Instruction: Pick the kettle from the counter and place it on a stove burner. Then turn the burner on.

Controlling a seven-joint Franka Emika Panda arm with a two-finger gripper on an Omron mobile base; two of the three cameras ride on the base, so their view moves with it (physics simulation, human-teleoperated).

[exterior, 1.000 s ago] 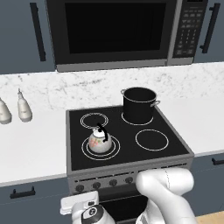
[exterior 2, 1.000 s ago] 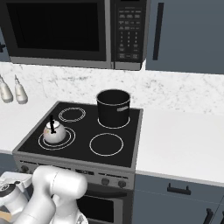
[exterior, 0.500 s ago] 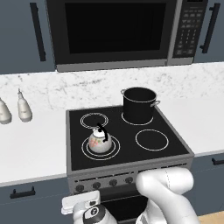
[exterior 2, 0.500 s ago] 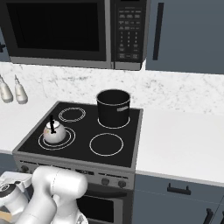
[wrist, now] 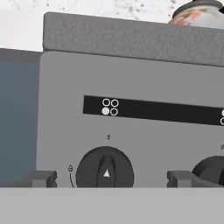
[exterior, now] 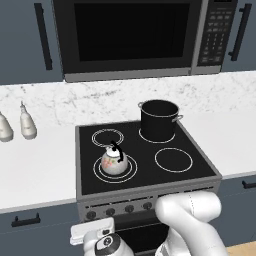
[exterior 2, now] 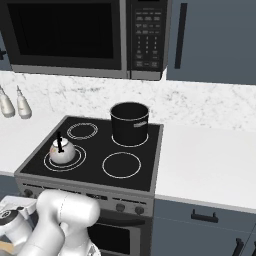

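The kettle (exterior: 114,161) sits upright on the stove burner (exterior: 115,168) — the large double-ring circle at the front left of the black cooktop (exterior: 145,155) — with its thin black handle arched over the lid. From the right base view the kettle (exterior 2: 62,151) rests inside the same rings (exterior 2: 65,157), and in the hand view its flowered body (wrist: 194,15) peeks over the top edge of the stove's grey front panel (wrist: 131,87).

Taking the kettle as the landmark: behind it lies a smaller double-ring circle (exterior: 108,137); behind and to its right stands the tall black pot (exterior: 159,120) on the rear right circle; directly to its right is a single thin ring (exterior: 173,159). Well to its left, two pale shakers (exterior: 27,122) stand on the white counter (exterior: 35,170) by the backsplash. Above hangs a dark microwave (exterior: 135,37).

Below the kettle, the gripper (wrist: 111,178) faces the panel's leftmost knob (wrist: 105,170) — its two fingertips (wrist: 41,178) stand apart, one on either side of the knob, not visibly touching it. A second knob (wrist: 212,170) shows at the right edge.
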